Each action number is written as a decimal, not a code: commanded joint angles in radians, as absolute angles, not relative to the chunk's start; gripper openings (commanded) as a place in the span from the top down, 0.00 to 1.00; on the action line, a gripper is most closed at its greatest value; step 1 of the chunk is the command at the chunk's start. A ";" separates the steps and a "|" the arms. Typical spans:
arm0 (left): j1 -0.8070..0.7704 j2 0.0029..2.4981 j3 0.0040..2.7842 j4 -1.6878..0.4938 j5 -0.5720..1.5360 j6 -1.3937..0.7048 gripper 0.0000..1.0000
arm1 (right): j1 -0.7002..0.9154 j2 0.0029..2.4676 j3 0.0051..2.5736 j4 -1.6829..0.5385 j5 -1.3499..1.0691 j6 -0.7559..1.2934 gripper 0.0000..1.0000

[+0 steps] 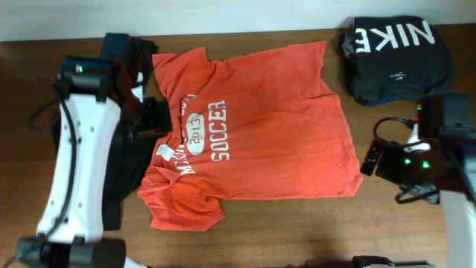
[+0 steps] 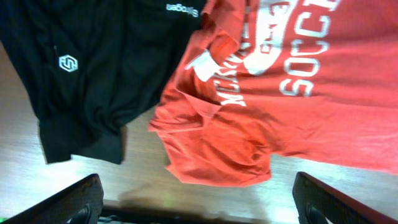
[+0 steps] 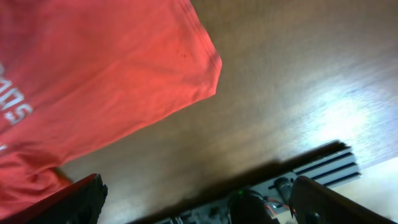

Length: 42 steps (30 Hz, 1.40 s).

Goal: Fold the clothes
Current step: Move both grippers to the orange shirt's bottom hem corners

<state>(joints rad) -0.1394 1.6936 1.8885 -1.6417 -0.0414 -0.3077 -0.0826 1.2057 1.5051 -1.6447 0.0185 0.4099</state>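
Overhead gave us the full layout. The orange-red T-shirt (image 1: 260,126) lay face up near the middle of the wooden surface (image 1: 312,231), collar end toward the left arm (image 1: 74,164) and hem toward the right. It was spread mostly flat, and the white "SOCCER" lettering and oval print read sideways. Only this view showed a folded black garment (image 1: 398,59) with large white "NIKE" lettering. It sat at the far right corner, near the shirt's hem corner but apart from it. The left wrist view added detail that was lost from above. A second black garment (image 2: 93,74) with small white logos lay against the shirt's collar side, and a white label (image 2: 202,62) was turned out at the neck. The near sleeve was rumpled and folded over itself, and the collar area was bunched. In that view the left claw (image 2: 196,180) stood wide, its fingers (image 2: 68,202) at the frame's lower corners with nothing between them. It hung above the rumpled sleeve and touched no cloth. The right wrist view showed one hem corner of the shirt lying flat beside bare wood. There the right claw (image 3: 196,186) was likewise spread wide and holding nothing, over the surface just off that corner.
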 commanded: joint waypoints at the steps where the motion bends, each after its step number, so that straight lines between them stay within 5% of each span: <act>1: -0.184 1.599 1.750 -1.600 -0.047 -0.442 0.02 | -0.087 1.208 1.366 -1.558 0.038 0.488 0.01; 10: -0.298 1.430 1.187 -1.360 0.112 -0.596 0.04 | -0.087 1.243 1.202 -1.393 0.031 0.476 0.01; 16: -0.399 1.422 1.005 -1.311 0.117 -0.661 0.04 | -0.087 1.282 1.194 -1.359 0.031 0.461 0.01; 30: -0.619 1.423 0.634 -0.804 0.150 -0.587 0.11 | -0.087 1.298 1.194 -1.345 0.031 0.445 0.01; 40: -0.619 1.437 0.620 -0.739 0.093 -0.601 0.62 | -0.087 1.298 1.194 -1.344 0.031 0.445 0.01; 42: -0.619 1.449 0.620 -0.739 0.076 -0.629 0.78 | -0.087 1.298 1.194 -1.344 0.031 0.445 0.01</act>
